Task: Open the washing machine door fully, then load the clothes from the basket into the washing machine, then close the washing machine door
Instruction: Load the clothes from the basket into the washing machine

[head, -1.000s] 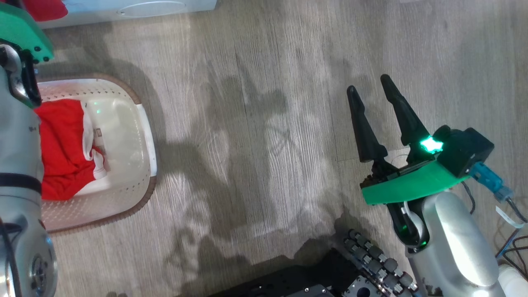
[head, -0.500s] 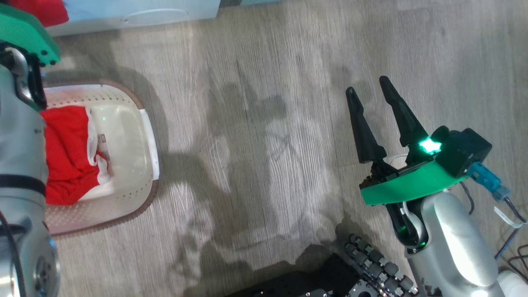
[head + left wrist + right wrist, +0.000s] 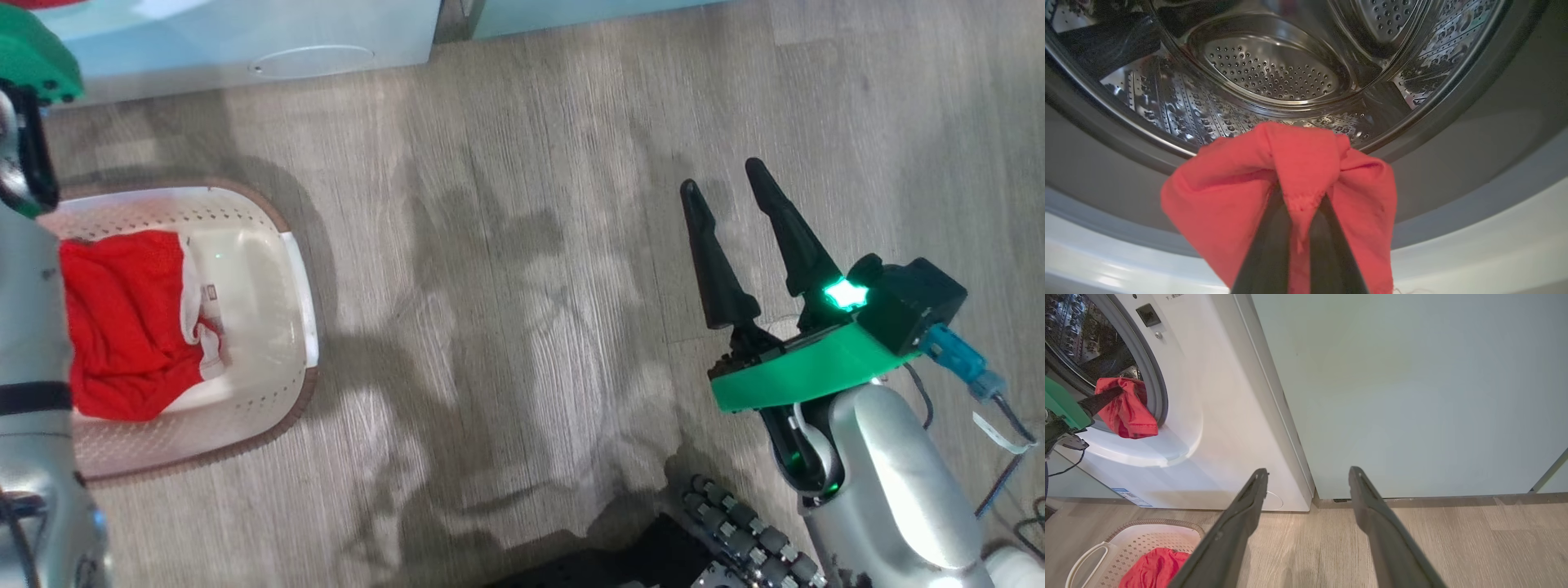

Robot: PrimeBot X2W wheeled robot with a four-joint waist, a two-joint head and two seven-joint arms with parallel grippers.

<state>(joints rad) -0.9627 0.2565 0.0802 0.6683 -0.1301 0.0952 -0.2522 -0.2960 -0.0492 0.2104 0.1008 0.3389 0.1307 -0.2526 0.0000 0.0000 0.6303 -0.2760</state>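
Between the two dark fingers of your left gripper (image 3: pixel 1300 199) a red garment (image 3: pixel 1229 196) is pinched tight, the jaws closed on a fold of it and the rest of the cloth draped over both fingers, and you hold it right at the mouth of the washing machine (image 3: pixel 1208 396), in front of the lower part of the grey door seal (image 3: pixel 1453 139). Low at your right side, your right gripper (image 3: pixel 722 175) stands spread wide with nothing between its fingers, hanging above the wood-look floor (image 3: pixel 531 286), well apart from the laundry. Down at your left, the basket (image 3: pixel 299 269) sits on that floor near the foot of the machine, and the clothes (image 3: pixel 122 327) in it, red with white parts, lie bunched against one side with the cream bottom bare beside them. Behind the held garment the steel drum (image 3: pixel 1274 73) opens, its perforated wall and back shining. Just beside the machine, on its right in the right wrist view, stands a pale teal cabinet (image 3: pixel 1412 396)
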